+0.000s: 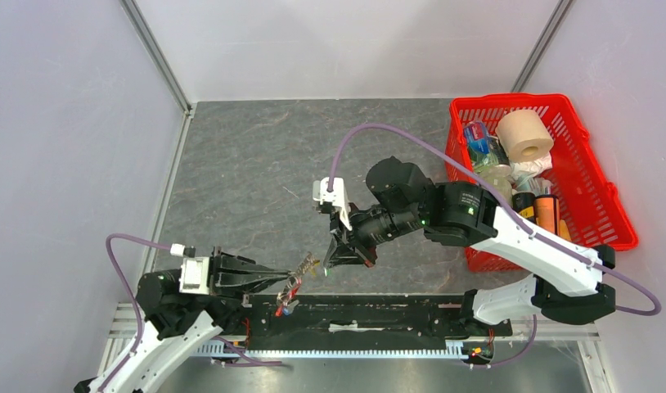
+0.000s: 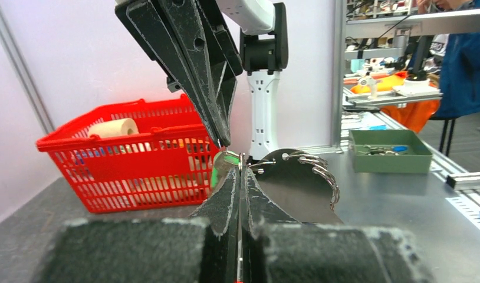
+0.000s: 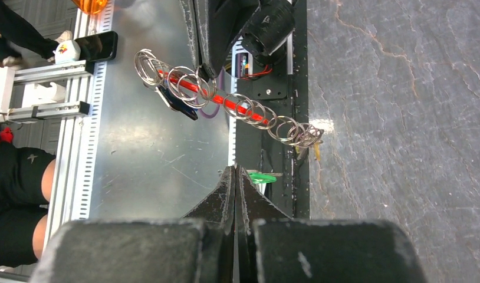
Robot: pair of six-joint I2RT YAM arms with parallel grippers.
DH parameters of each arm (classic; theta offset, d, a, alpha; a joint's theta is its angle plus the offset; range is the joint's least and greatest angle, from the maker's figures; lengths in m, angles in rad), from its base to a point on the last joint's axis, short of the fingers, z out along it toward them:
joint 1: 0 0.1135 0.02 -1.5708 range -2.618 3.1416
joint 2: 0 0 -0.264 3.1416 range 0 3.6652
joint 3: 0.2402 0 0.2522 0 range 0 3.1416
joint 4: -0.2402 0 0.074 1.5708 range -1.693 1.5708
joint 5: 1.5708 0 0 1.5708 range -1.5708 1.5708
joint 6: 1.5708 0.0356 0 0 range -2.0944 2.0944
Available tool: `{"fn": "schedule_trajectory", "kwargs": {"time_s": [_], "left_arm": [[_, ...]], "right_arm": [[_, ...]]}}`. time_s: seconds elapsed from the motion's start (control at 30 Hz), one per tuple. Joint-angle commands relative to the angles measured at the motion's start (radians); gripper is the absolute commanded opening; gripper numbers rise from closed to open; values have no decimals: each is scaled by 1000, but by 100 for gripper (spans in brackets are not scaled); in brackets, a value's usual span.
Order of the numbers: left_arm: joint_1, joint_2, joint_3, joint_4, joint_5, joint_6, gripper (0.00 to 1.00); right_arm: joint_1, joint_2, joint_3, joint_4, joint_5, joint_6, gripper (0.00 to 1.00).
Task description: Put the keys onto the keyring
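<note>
Over on the right side of the grey stone-look table (image 1: 256,164) sits the red basket (image 1: 596,176), stuffed with a paper roll and other bits, and everything else is placed off that. Well to the left of the basket, down near the table's front edge, the left gripper (image 1: 301,268) is clamped tight on the keyring (image 3: 249,112), which the right wrist view shows as a string of silver rings with the red fob (image 1: 290,295) hanging off it. Between that and the basket, the right gripper (image 1: 328,264) reaches in with its fingers squeezed together, and it looks like it's pinching the green-headed key (image 3: 262,177) right at the tips, just beside the ring end. A blue-headed key (image 3: 177,101) hangs on the rings at the end farther from the basket.
</note>
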Motion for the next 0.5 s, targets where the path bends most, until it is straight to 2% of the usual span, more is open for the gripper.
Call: {"fn": "schedule_trajectory", "kwargs": {"time_s": [0.0,0.13,0.47], "left_arm": [[-1,-19,-14,68,-49,147,2],[-1,-17,-25,73,-62,186,2],[-1,-18,-31,82,-115,165,2]], "right_arm": [[6,-20,-14,4,47,-20,0],[5,-15,-32,31,44,-19,0],[7,28,24,75,-39,-2,0]]}}
